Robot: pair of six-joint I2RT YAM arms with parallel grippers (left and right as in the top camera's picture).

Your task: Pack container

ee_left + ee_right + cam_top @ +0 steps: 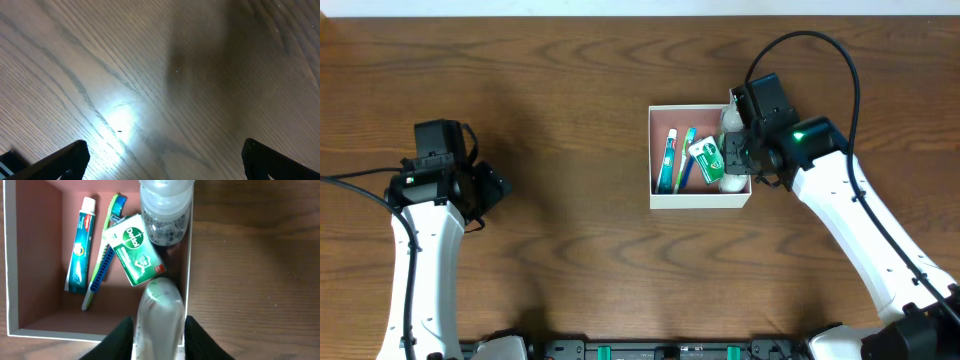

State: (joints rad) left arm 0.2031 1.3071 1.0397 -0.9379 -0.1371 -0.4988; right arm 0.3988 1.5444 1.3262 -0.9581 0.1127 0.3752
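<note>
The container [700, 203] is a white-walled box with a reddish-brown inside, right of the table's centre. It holds a toothpaste tube [80, 250], a green and blue toothbrush [102, 260], a green soap box [136, 250] and a clear bottle [165, 210]. My right gripper [159, 340] is opening around a white tube-shaped bottle [160, 310], which sits at the container's near right corner, against its wall [7, 255] [731, 182]. My left gripper [162, 157] is open and empty over bare wood at the far left [490, 190].
The table is dark wood grain [570, 100]. The right arm [860, 230] reaches in from the lower right. The left arm [420, 250] stands along the left side.
</note>
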